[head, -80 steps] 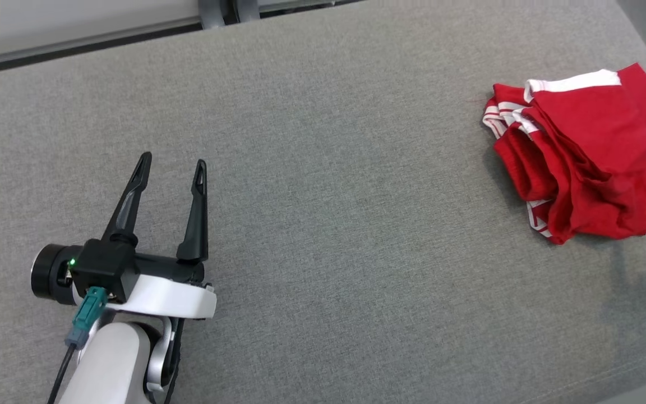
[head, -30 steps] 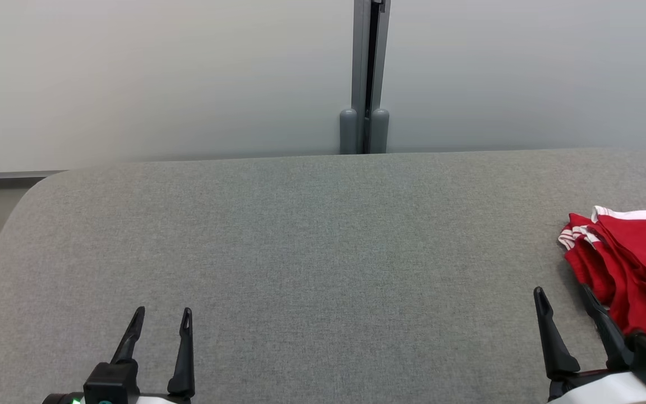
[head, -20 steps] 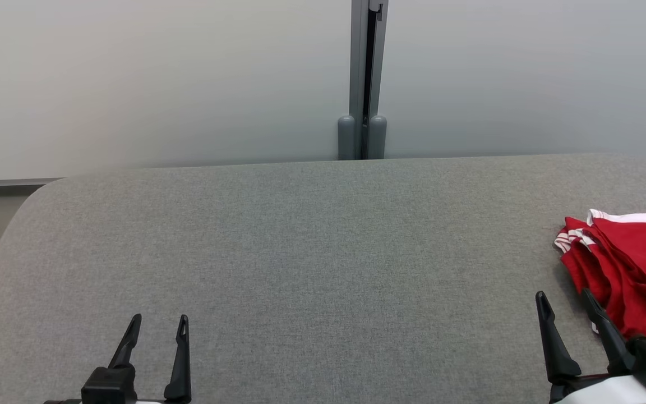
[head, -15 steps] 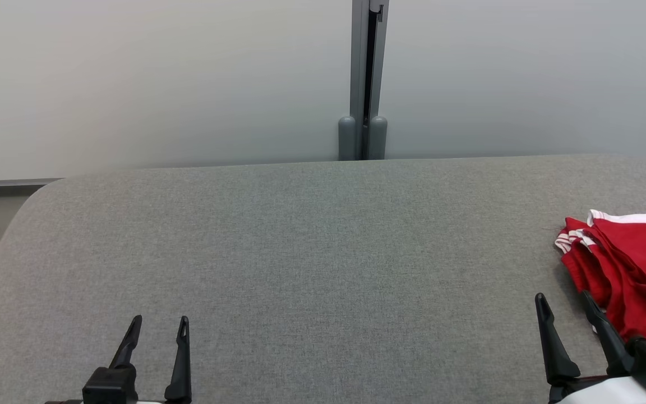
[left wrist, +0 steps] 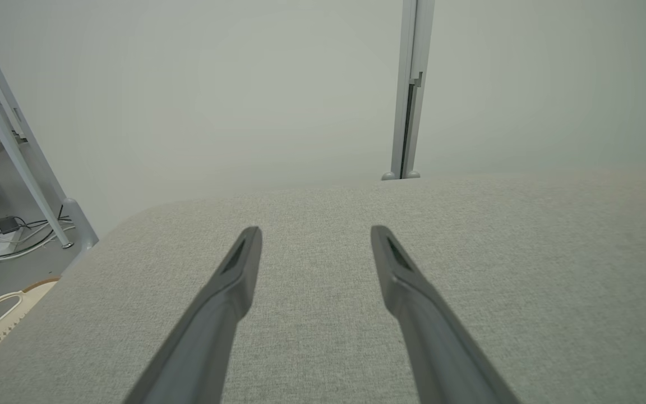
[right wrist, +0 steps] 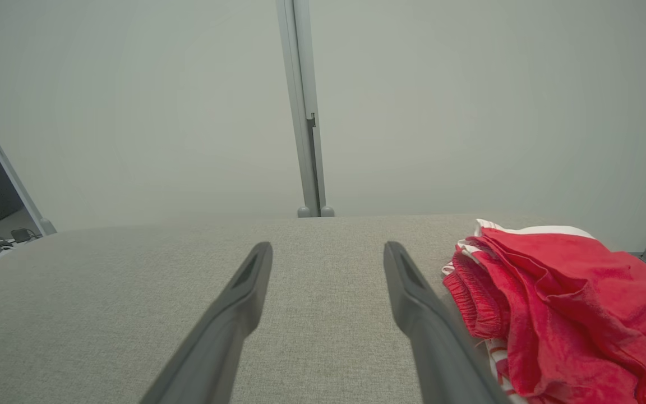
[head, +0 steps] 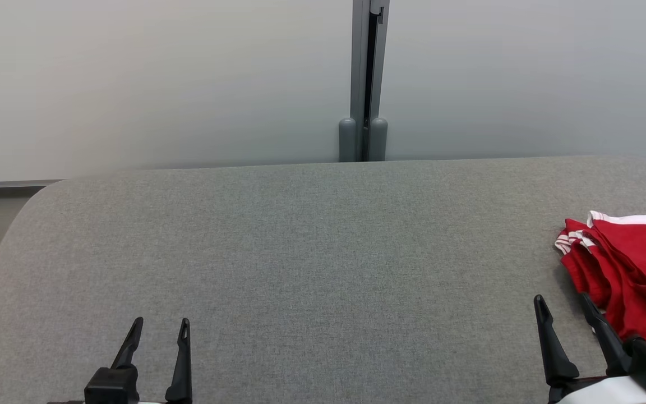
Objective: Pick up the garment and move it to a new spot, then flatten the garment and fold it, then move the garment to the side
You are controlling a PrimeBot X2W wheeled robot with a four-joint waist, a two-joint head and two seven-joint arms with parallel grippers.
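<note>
Resting at lower left, the left gripper (head: pixel 161 322) stands apart, empty; at lower right the right gripper (head: pixel 561 300), also apart, sits just beside the red garment (head: pixel 628 269), loosely folded at the right edge of the table (head: pixel 323 252). Every step looks done.

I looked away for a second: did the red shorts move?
No. The red shorts lie at the table's right edge, as far right of the grey post as a second ago.

We see garment (head: pixel 631 269) red with white stripes at 3 o'clock; surface (head: pixel 312 252) heathered grey; left pincer (head: pixel 161 322) and right pincer (head: pixel 561 297) black.
</note>
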